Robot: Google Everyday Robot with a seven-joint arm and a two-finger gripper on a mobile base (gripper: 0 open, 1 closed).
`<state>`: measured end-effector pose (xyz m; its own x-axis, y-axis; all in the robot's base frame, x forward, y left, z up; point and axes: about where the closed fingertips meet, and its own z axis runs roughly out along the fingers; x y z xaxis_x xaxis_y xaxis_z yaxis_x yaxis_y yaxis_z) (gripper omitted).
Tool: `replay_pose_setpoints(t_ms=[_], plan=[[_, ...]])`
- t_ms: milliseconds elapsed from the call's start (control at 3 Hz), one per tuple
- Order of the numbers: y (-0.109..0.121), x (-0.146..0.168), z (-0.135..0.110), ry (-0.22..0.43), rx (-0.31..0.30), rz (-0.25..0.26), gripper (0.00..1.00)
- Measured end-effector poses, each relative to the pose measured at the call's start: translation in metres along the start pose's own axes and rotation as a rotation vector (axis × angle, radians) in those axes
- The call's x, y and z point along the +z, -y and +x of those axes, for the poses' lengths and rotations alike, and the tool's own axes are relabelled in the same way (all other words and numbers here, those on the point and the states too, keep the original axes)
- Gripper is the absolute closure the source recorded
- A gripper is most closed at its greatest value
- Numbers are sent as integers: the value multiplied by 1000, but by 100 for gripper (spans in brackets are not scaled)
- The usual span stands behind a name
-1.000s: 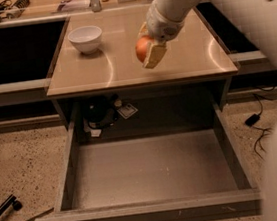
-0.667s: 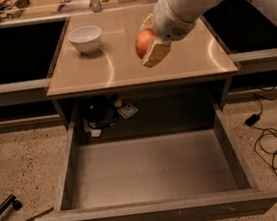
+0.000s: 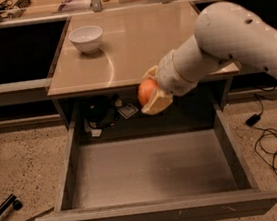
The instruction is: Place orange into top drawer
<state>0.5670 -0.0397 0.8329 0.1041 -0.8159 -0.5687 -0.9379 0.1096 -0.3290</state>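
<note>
The orange [image 3: 146, 91] is held between the cream fingers of my gripper [image 3: 150, 91], which is shut on it. The gripper hangs in front of the tan tabletop's front edge, above the back part of the open top drawer [image 3: 150, 169]. The drawer is pulled out wide toward the camera, and its flat grey bottom is bare. My white arm [image 3: 230, 36] reaches in from the right.
A white bowl [image 3: 86, 38] stands at the back left of the tan tabletop [image 3: 135, 42]. Dark items and a small card [image 3: 127, 111] lie under the table behind the drawer. A black cable [image 3: 274, 151] lies on the floor to the right.
My gripper has carried the orange forward and down, from above the tabletop to beyond its front edge, over the open drawer. The bowl has not moved.
</note>
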Motion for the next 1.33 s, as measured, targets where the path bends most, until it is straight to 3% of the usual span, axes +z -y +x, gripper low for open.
replay_pose_setpoints(t_ms=[333, 667, 1000, 1333], plan=[[-21, 13, 9, -22, 1, -46, 100], [-20, 13, 9, -21, 2, -45, 100], [-35, 23, 19, 1, 49, -38, 100], [-61, 50, 50, 39, 158, -20, 100]])
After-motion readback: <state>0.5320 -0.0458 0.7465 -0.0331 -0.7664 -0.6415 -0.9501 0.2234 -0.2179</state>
